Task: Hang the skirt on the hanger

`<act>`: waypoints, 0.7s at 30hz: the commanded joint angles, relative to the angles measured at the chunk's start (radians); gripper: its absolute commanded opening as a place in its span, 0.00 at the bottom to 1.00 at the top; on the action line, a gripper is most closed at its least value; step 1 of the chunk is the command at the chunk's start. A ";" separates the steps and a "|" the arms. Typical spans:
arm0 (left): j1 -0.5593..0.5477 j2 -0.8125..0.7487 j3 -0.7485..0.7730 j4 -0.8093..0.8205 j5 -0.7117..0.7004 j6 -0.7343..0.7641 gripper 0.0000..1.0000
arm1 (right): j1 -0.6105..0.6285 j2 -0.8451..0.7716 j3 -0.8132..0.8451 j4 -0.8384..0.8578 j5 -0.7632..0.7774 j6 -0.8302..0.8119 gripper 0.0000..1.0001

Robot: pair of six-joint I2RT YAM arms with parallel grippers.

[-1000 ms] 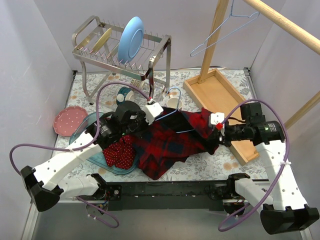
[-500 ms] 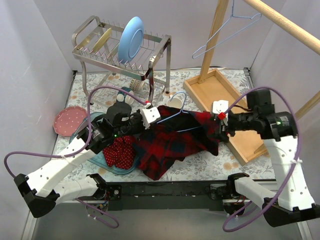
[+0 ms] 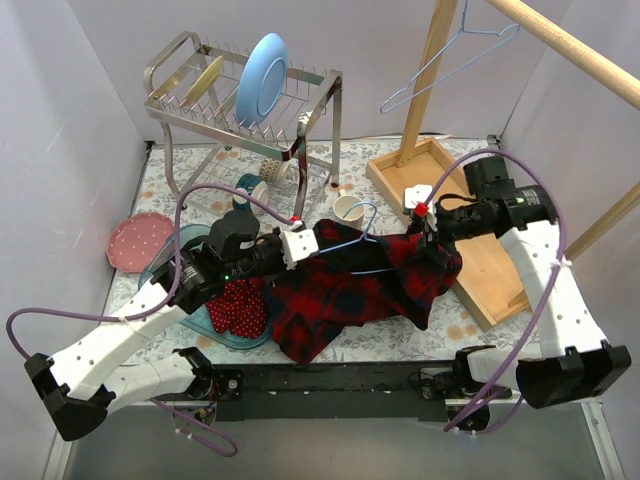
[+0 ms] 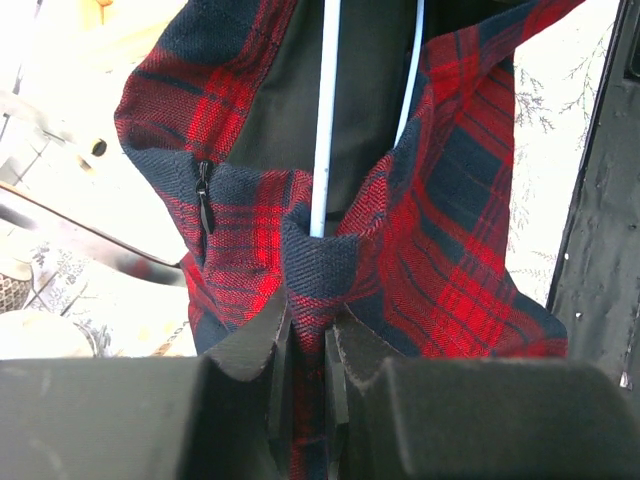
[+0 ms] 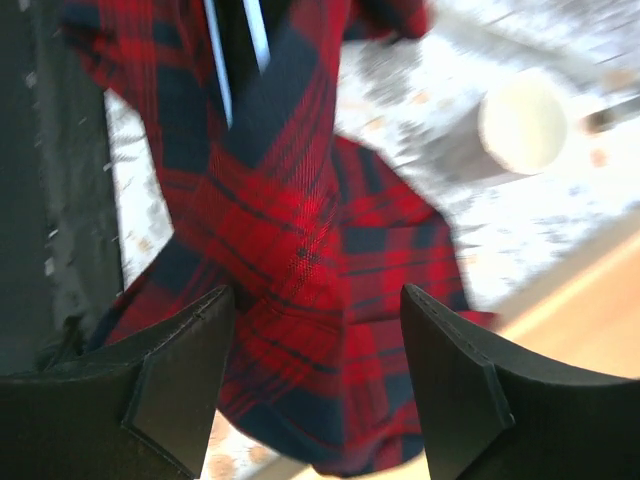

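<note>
1. A red dotted cloth lies crumpled at the near left on a clear blue dish [image 3: 205, 322]; its right edge rests against the plaid garment [image 3: 340, 290], and the left arm crosses just beyond it.
2. The plaid garment sprawls across the middle of the table; a pale blue hanger [image 4: 326, 120] runs inside it, hook poking out at the far side.
3. The left gripper [image 4: 308, 330] is clamped on a fold of the plaid garment's left end.
4. The right gripper [image 5: 318, 300] hovers over the garment's right end, jaws apart and holding nothing.
5. Farther back stand a white mug [image 3: 348, 208], a pink plate [image 3: 135, 240] at left and a wooden tray [image 3: 430, 180] at right.
6. At the far edge stands a dish rack [image 3: 225, 125]; a second hanger [image 3: 466, 25] hangs at the far right.
</note>
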 commanded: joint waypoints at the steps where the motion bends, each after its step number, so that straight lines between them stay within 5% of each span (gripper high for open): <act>1: 0.006 -0.070 -0.009 0.089 0.033 0.018 0.00 | 0.032 -0.012 -0.070 -0.049 -0.072 -0.105 0.74; 9: 0.007 -0.075 -0.023 0.157 0.082 0.038 0.00 | 0.118 0.022 -0.162 -0.002 -0.115 -0.059 0.64; 12: 0.006 -0.072 -0.021 0.186 0.093 0.036 0.00 | 0.150 0.040 -0.168 -0.001 -0.144 -0.039 0.41; 15: 0.006 -0.075 -0.034 0.220 0.105 0.023 0.00 | 0.164 0.031 -0.170 -0.006 -0.155 -0.039 0.02; 18: 0.006 -0.072 -0.044 0.227 0.094 0.001 0.03 | 0.163 -0.019 -0.150 0.038 -0.089 0.054 0.01; 21: 0.006 -0.109 -0.070 0.201 0.021 -0.019 0.21 | 0.155 -0.099 -0.092 0.095 0.034 0.150 0.01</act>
